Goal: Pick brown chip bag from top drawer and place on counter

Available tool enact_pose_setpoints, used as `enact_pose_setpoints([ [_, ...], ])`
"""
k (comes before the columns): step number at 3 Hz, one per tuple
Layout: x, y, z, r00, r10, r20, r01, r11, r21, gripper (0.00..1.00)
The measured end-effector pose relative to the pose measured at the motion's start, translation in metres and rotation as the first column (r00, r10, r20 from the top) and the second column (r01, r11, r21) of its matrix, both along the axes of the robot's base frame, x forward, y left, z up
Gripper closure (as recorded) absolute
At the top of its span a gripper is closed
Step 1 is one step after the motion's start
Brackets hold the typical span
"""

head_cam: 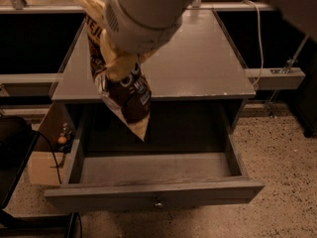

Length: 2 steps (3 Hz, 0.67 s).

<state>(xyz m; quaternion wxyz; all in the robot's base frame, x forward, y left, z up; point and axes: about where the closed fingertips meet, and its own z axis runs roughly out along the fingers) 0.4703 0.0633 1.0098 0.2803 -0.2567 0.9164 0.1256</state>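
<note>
One gripper [117,69] upper left, fingers [113,58] clamped on one brown chip bag [131,97], hanging over bench [198,58] front edge. One drawer [198,191] open, one knob [159,203].

The robot's 1 arm [148,14] enters from the upper right corner of the camera view and runs along the top edge, close to the lens. Its last pale, rounded segment fills the top centre, with the barrel-shaped wrist pointing down and to the left. The gripper [119,58] sits just under that wrist, left of centre in the upper half of the view, aimed downward. Most of it is hidden behind the wrist housing, and only a tan shape shows that looks like 1 of its 2 fingers [115,66]. The grip is clamped on the middle of the brown chip bag [130,100], which hangs tilted.
</note>
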Motion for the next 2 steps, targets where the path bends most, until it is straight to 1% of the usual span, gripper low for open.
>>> enact_pose_setpoints([
  [1, 0.011, -0.001, 0.033, 0.9994, 0.017, 0.031, -0.017, 1.0, 0.011, 1.0],
  [2, 0.025, -0.005, 0.042, 0.9951, 0.042, 0.09, -0.045, 0.998, 0.038, 1.0],
])
